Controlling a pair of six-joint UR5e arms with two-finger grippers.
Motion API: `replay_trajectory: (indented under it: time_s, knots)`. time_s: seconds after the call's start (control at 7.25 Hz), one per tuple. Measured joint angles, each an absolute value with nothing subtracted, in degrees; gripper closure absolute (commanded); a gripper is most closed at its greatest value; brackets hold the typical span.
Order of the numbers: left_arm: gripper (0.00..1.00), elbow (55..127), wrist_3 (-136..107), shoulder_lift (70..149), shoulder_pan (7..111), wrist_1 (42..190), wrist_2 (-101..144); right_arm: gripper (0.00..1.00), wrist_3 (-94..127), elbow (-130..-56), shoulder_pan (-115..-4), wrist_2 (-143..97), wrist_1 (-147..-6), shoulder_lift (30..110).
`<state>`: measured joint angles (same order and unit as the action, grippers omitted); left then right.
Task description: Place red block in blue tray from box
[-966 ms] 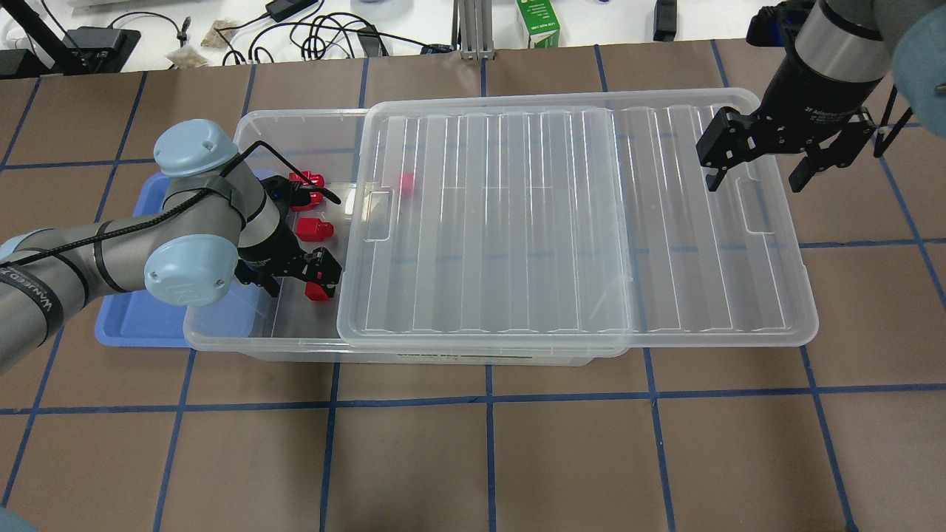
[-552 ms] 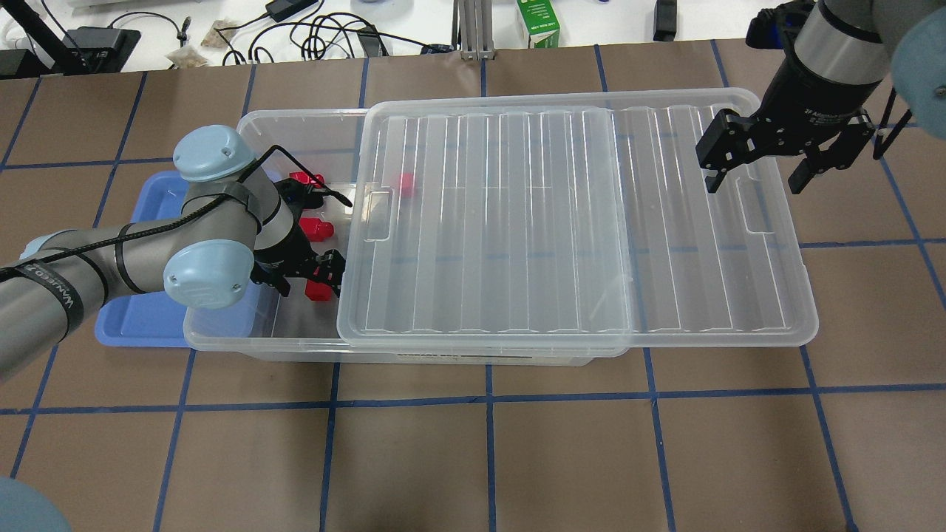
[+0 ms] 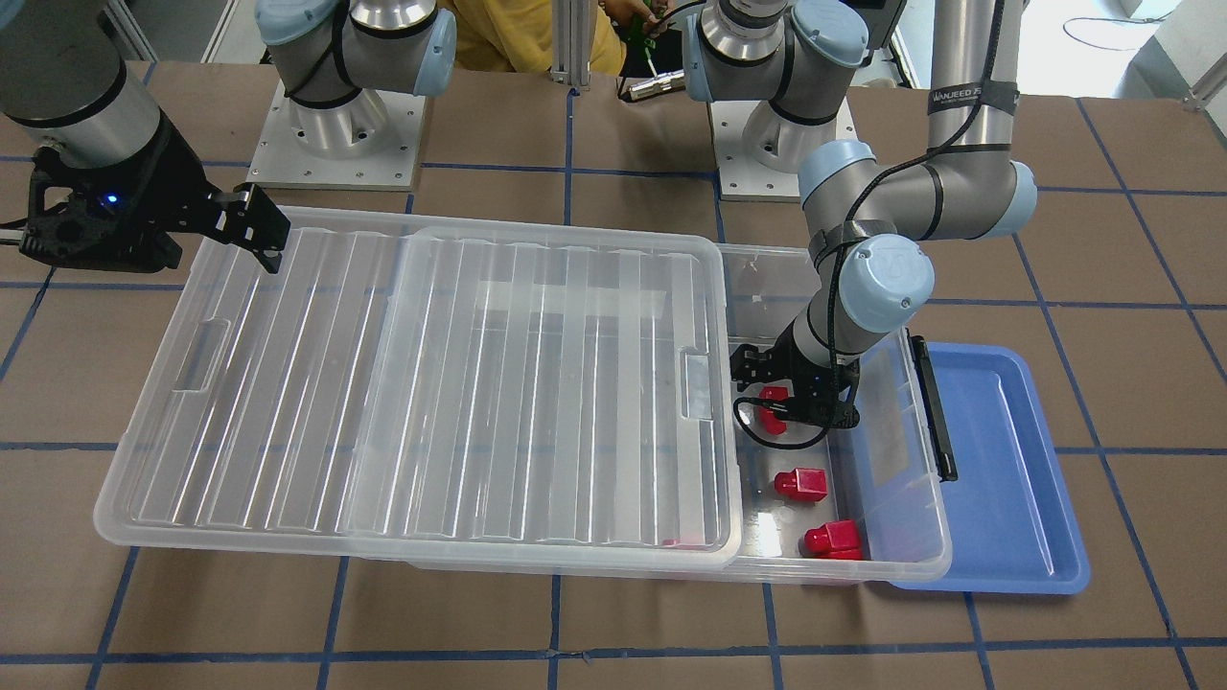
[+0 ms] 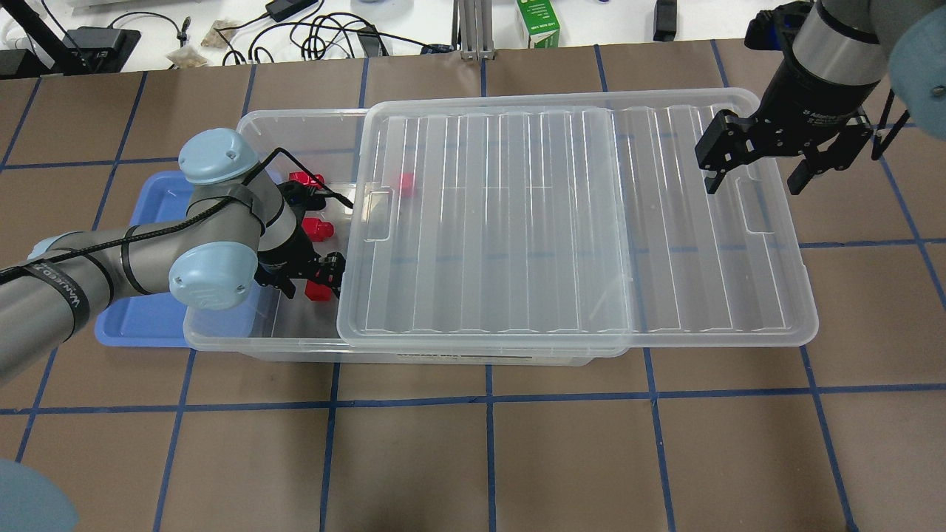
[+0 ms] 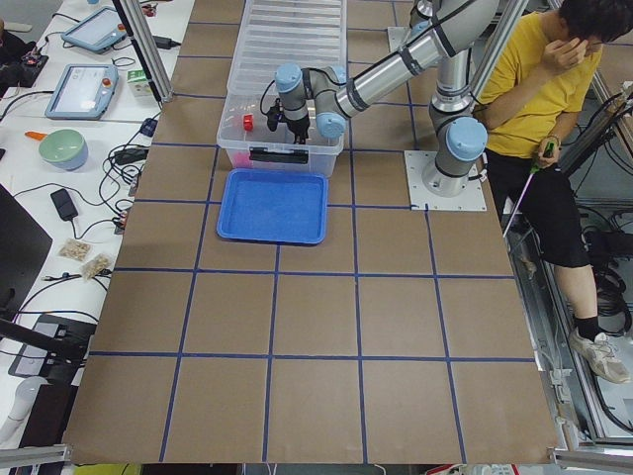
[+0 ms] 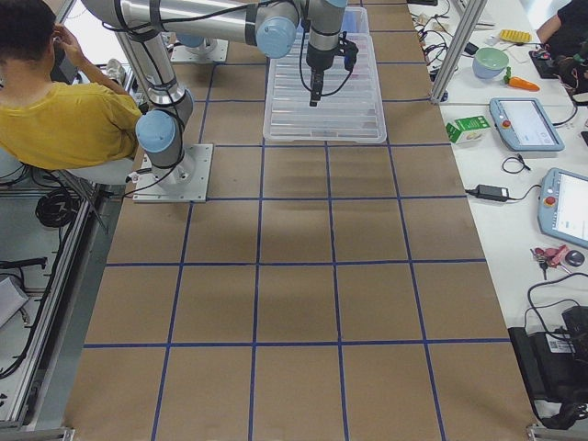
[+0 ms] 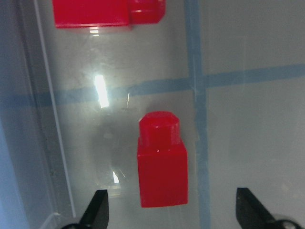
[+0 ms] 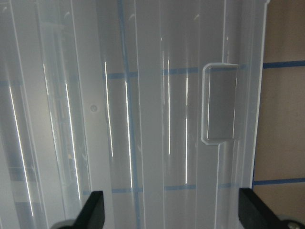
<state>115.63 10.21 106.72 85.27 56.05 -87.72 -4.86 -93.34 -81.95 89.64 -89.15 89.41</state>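
The box (image 4: 295, 118) is a clear bin with its ribbed lid (image 4: 562, 222) slid toward the right, leaving the left end uncovered. My left gripper (image 4: 310, 277) is open inside that uncovered end, low over a red block (image 4: 318, 292). In the left wrist view the red block (image 7: 162, 167) lies on the bin floor, stub pointing away, between the open gripper's (image 7: 174, 214) two fingertips and touching neither. The blue tray (image 4: 140, 325) lies against the bin's left end, partly under my arm. My right gripper (image 4: 754, 177) is open and empty above the lid's right part.
Two more red blocks (image 4: 318, 229) (image 4: 305, 178) lie in the uncovered end and another (image 4: 406, 184) shows through the lid. The bin's black latch (image 3: 932, 407) is between bin and tray. Cables and a green carton (image 4: 537, 24) lie beyond the table's far edge.
My left arm has barely moved, its open gripper still over the red block near the lid's edge. The right gripper has barely moved.
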Motion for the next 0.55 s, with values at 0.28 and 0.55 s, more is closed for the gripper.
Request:
replay_trajectory:
  time_s: [0.28, 0.55]
  knots:
    - [0.81, 115.8, 9.0, 107.4, 85.3, 56.1, -87.8, 0.0, -4.9, -93.3, -81.9, 89.6, -89.1, 89.4]
    - [1.0, 115.4, 7.8, 107.6, 85.2, 56.0, -88.1, 0.0, -4.9, -93.3, -81.9, 89.6, -89.1, 89.4]
